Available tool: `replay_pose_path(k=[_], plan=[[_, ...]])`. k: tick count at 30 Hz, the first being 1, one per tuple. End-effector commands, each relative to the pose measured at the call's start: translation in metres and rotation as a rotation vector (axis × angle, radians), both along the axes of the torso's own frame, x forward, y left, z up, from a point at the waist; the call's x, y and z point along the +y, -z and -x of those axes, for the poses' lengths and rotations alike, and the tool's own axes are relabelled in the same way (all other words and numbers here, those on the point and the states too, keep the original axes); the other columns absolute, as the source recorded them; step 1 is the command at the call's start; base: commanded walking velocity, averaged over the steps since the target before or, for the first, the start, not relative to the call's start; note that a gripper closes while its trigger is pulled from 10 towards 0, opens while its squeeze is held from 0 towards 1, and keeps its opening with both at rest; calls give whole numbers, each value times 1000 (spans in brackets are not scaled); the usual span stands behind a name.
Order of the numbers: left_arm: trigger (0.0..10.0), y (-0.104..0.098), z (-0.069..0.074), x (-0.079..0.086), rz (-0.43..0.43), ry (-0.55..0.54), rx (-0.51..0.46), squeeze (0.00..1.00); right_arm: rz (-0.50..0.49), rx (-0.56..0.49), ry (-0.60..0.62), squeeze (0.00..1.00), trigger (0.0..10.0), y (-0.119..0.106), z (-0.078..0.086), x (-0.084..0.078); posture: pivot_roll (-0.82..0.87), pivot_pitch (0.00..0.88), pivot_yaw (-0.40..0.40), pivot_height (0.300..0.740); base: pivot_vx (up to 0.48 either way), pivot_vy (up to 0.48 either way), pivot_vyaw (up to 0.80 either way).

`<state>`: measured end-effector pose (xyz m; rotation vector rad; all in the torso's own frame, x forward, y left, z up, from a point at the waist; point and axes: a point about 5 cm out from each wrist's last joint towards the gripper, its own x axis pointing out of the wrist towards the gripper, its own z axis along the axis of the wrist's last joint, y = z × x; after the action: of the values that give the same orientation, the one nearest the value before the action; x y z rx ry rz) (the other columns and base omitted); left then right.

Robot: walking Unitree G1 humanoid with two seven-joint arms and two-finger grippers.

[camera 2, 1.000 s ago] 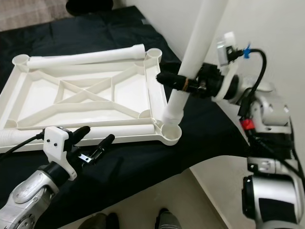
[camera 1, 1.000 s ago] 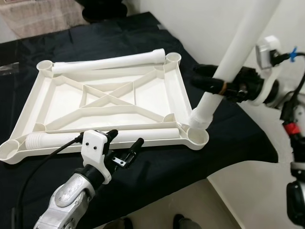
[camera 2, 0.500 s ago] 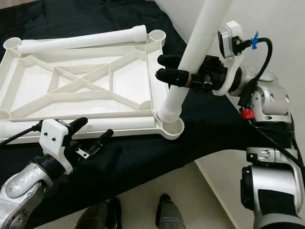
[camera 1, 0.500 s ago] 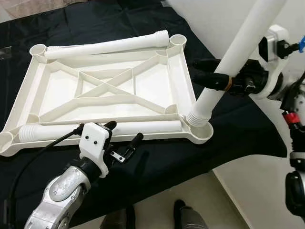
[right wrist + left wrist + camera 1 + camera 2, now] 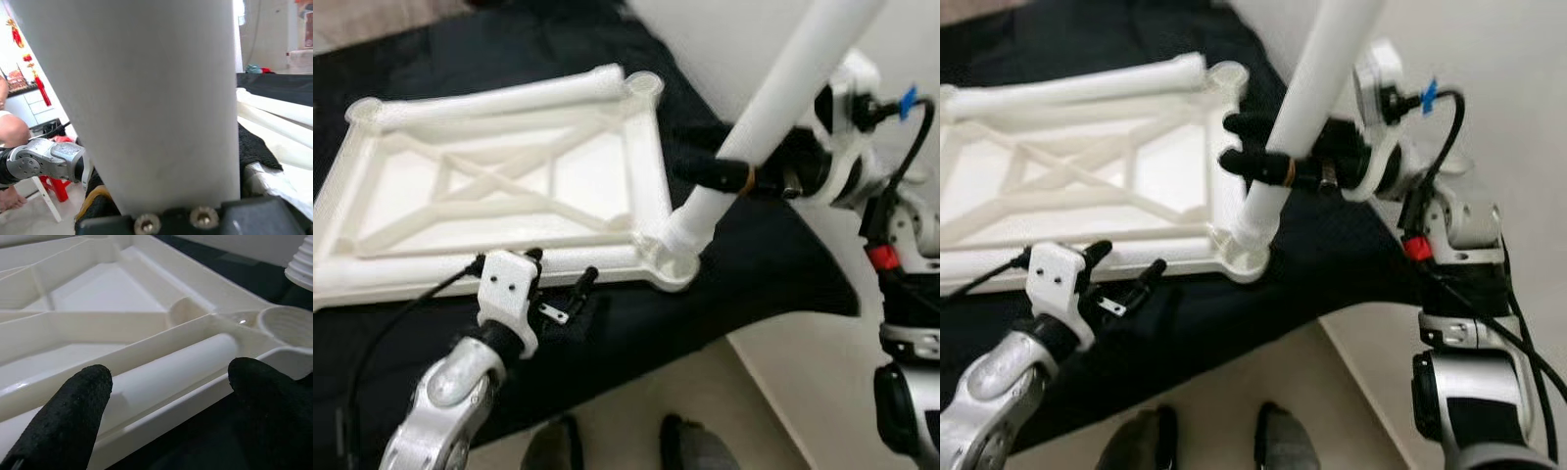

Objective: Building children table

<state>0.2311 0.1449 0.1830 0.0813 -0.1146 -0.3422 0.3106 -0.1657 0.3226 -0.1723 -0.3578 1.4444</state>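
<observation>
My right tool (image 5: 729,176) is clamped on the tilted table leg (image 5: 773,103), its threaded end at the tabletop's (image 5: 499,186) near right corner socket (image 5: 674,264); left tool (image 5: 560,286) hangs apart.

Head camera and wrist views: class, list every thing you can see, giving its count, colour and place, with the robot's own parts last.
Ribbed plastic tabletop: one, white, upside down on the cloth.
Loose plastic table legs: two, white, lying along the tabletop's far and near edges.
Held plastic table leg: one, white, tilted, threaded end at the near right corner socket.
Cloth: one, black, under the tabletop.
Shoes: two, dark, on the floor.
Left hand: open, before the near edge.
Right hand: shut on the held leg.
</observation>
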Motion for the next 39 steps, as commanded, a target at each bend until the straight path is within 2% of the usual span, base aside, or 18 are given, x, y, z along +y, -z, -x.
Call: replay_pose_path(k=[1, 6, 14, 18, 24, 29, 39], plan=[[10000, 8, 3, 2, -4, -20, 22, 0, 39, -21, -61, 0, 10000, 2, 6, 12, -14, 229, 3, 740, 0, 0, 0], [10000, 8, 4, 0, -3, -21, 18, 0, 81, -20, -110, 0, 10000, 3, 9, 20, -21, 238, 1, 740, 0, 0, 0], [10000, 4, 15, -6, -80, 119, -25, 0, 141, -14, -186, 0, 10000, 1, 1, 26, -6, 275, -1, 740, 0, 0, 0], [10000, 3, 19, -5, -84, 149, -38, 0, 239, -34, -232, 0, 10000, 0, -6, 32, 2, 282, 3, 740, 0, 0, 0], [10000, -1, 25, -5, -78, 138, -51, 0, 339, -33, -273, 0, 10000, 1, -14, 43, 6, 296, 12, 740, 0, 0, 0], [10000, -1, 30, -1, -65, 137, -45, 0, 346, -22, -268, 0, 10000, 1, -18, 43, 17, 301, 15, 740, 0, 0, 0], [10000, -3, 36, 12, -111, 104, -64, 0, 326, 26, -286, 0, 10000, -2, -20, 37, 20, 311, 3, 740, 0, 0, 0]])
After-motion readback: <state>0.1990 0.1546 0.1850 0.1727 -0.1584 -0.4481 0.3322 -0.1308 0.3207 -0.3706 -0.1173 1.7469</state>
